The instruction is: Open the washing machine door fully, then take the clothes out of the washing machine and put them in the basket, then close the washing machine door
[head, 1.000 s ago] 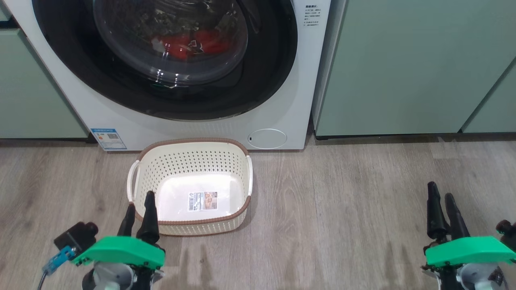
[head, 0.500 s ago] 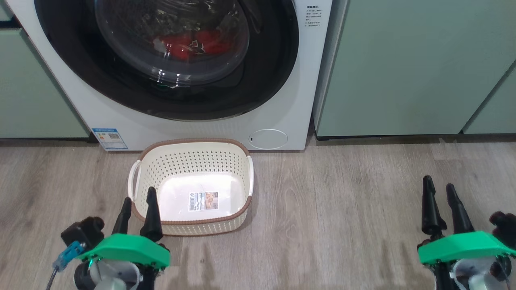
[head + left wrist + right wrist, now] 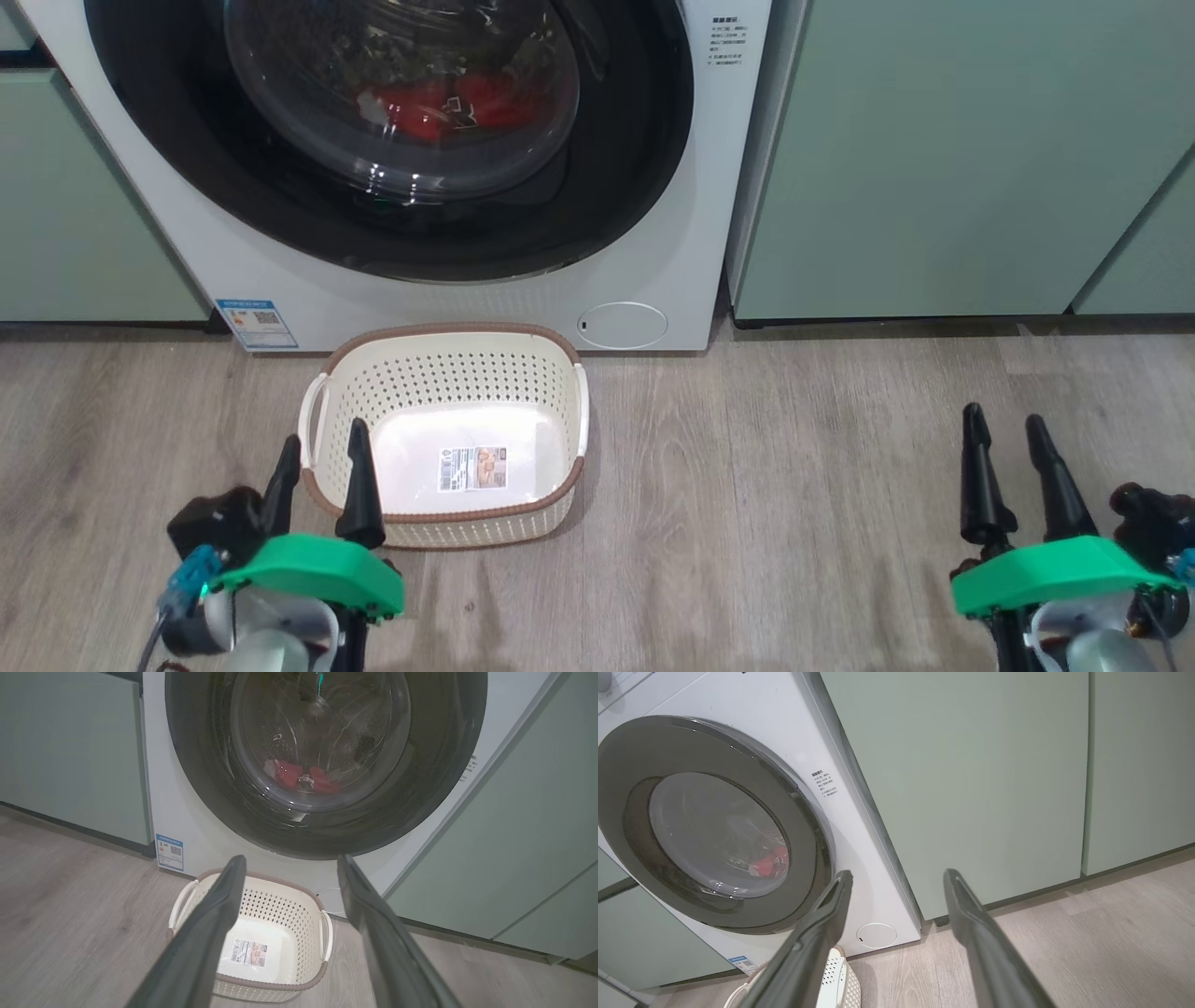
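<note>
Grey wood-look floor runs up to pale green cabinets. At the left, the left hand hovers low, its two fingers spread wide with nothing between them, by the near left corner of the basket. The basket stands empty on the floor just before the washing machine. Above it the washing machine door is shut, and the clothes lie red low in the drum behind the window. At the right, the right hand is likewise fully spread and empty, well apart from the machine. The door looks stiff, glossy and probably slippery, so its frame edge seems the place to hook. Which side holds the catch I cannot tell. The garment should be light and limp, easily pinched at a bunched fold.
</note>
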Controlling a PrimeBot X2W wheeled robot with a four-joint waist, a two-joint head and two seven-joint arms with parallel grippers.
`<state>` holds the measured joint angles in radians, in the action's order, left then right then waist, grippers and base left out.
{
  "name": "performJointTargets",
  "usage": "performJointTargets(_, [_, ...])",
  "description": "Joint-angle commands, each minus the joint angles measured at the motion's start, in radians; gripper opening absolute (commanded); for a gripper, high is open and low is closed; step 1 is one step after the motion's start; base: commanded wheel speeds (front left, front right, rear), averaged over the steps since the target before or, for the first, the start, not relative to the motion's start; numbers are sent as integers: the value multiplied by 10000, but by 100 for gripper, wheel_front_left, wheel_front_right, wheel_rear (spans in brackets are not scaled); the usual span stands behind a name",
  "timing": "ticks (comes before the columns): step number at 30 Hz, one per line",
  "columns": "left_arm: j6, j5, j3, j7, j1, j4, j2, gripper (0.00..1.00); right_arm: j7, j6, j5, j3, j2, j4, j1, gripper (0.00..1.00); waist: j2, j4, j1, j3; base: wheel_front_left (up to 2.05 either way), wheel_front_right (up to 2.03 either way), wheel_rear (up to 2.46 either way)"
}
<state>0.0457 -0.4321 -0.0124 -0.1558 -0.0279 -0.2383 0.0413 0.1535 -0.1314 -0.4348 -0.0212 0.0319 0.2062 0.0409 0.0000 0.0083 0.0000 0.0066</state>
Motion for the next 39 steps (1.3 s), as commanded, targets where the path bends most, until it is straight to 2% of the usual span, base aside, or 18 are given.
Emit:
performJointTargets(1, [91, 414, 188, -183, -532, 417, 147, 100, 205, 6, 351, 222, 141, -266, 434, 100, 0, 4, 0, -9, 0, 0, 0])
performJointTargets(9, [72, 1407, 123, -447, -609, 436, 138, 100, 470, 6, 1093, 400, 154, 145, 526, 100, 0, 8, 0, -34, 0, 0, 0])
performJointTargets(29, [173, 3429, 323, -1037, -816, -38, 98, 100, 1060, 7, 3227, 578, 182, 10, 666, 100, 0, 29, 0, -46, 0, 0, 0])
performJointTargets(32, [142, 3421, 370, -1060, -828, -101, 95, 100, 1083, 7, 3225, 578, 183, 52, 664, 100, 0, 32, 0, -44, 0, 0, 0])
performJointTargets(39, [31, 2607, 472, -1060, -841, -328, 91, 100, 1083, 7, 2882, 526, 183, 198, 646, 100, 0, 27, 0, -44, 0, 0, 0])
